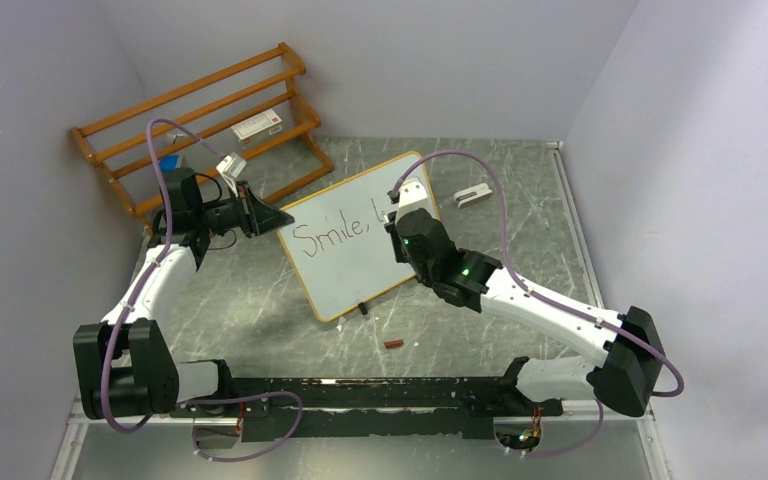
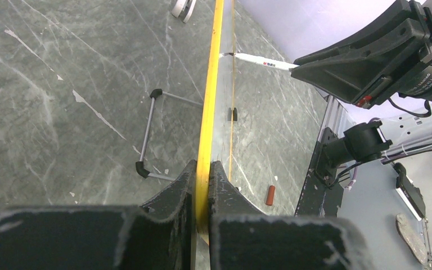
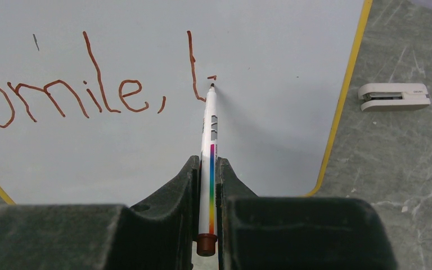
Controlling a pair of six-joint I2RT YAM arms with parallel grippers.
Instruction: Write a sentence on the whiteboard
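Note:
The whiteboard (image 1: pixel 360 265) stands tilted on the grey table, its yellowish frame edge (image 2: pixel 211 84) seen end-on in the left wrist view. The sentence (image 1: pixel 332 238) reads "Smile, l" in reddish-brown strokes (image 3: pixel 98 93), with a short dash beside the "l". My left gripper (image 1: pixel 282 218) is shut on the board's left edge (image 2: pixel 202 171). My right gripper (image 1: pixel 400 218) is shut on a white marker (image 3: pixel 210 129) with a rainbow stripe. The marker's tip touches the board just right of the "l", under the dash. The marker (image 2: pixel 261 61) also shows in the left wrist view.
An orange-brown wooden rack (image 1: pixel 200 110) stands at the back left with a white box (image 1: pixel 258 125) on it. A small white clip-like object (image 1: pixel 472 194) lies right of the board. The brown marker cap (image 1: pixel 394 344) lies in front. The board's wire stand (image 2: pixel 146 135) rests behind it.

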